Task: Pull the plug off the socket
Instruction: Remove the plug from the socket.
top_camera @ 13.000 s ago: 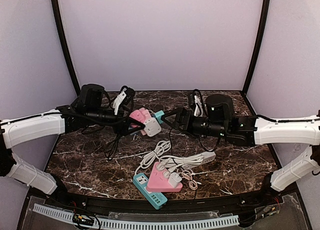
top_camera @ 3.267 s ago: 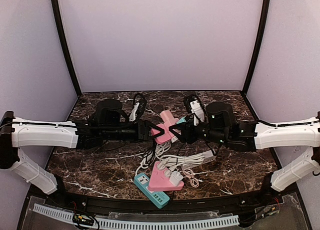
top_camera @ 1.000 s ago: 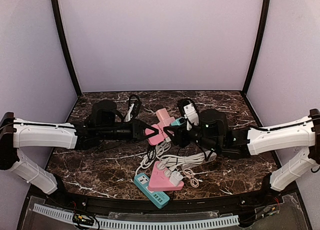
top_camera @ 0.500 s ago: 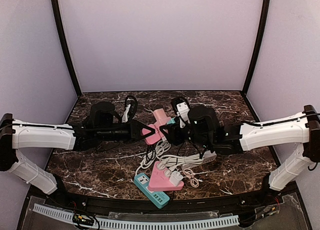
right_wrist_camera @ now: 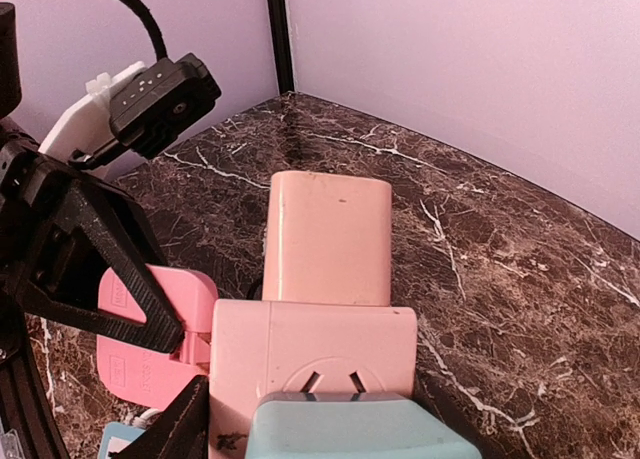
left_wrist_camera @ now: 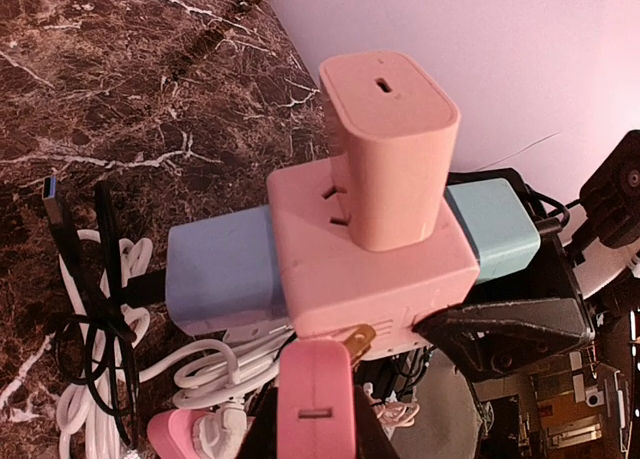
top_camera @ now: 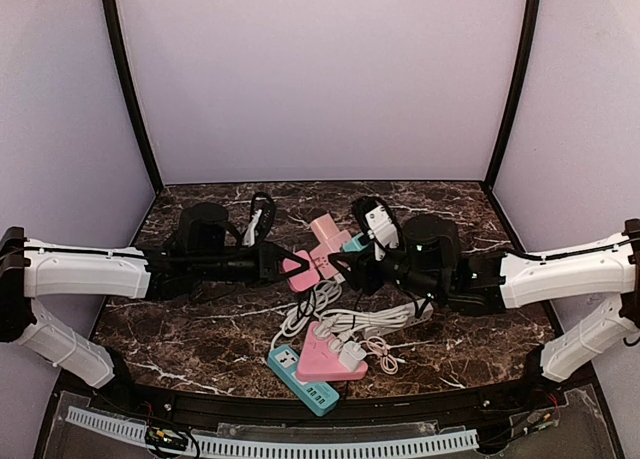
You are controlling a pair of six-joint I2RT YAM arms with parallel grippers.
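Right gripper (top_camera: pixel 342 267), clamping the socket (right_wrist_camera: pixel 315 351), has drawn rightward; left gripper (top_camera: pixel 292 265) clenches the plug (left_wrist_camera: pixel 315 414), prong (left_wrist_camera: pixel 357 335) partly out; a skewed pull could bend it.

We see a smooth, satin pink plastic socket cube (left_wrist_camera: pixel 370 269) just past the matt black plastic fingers (right_wrist_camera: pixel 90 269). Between them, a pink plastic plug (left_wrist_camera: pixel 315 409) shows a shiny brass-coloured metal prong (left_wrist_camera: pixel 352 339). Beneath the fingers, the dark marble-look table (left_wrist_camera: pixel 120 99) is polished.

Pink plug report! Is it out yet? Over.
Left gripper shut on pink plug. Right gripper holds socket block. Prong showing, nearly out. Nothing blocking.
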